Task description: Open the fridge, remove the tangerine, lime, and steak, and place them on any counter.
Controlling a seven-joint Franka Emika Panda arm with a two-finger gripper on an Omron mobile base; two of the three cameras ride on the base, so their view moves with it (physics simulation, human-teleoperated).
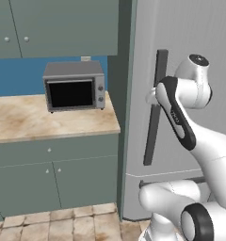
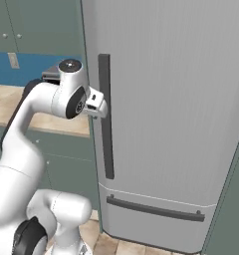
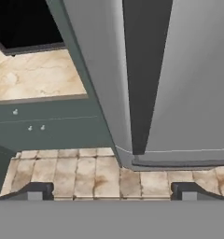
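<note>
The tall light-grey fridge [image 1: 190, 28] [image 2: 166, 99] stands with its door closed. Its long dark bar handle [image 1: 155, 117] [image 2: 106, 139] [image 3: 144, 70] runs down the door's left side. My gripper [image 1: 151, 96] [image 2: 99, 105] [image 3: 111, 191] is at the upper part of the handle, just to its left. It is open, both fingertips [image 3: 34, 191] stand wide apart, and nothing is between them. The tangerine, the lime and the steak are hidden behind the closed door. The beige marble counter [image 1: 30, 122] [image 3: 34, 79] lies left of the fridge.
A grey microwave [image 1: 73, 87] [image 3: 20, 23] sits on the counter close to the fridge. Grey-green cabinets with round knobs [image 1: 49, 179] are below and above it. The fridge's lower drawer has a horizontal handle [image 2: 154, 209]. The floor is tiled [image 3: 86, 172].
</note>
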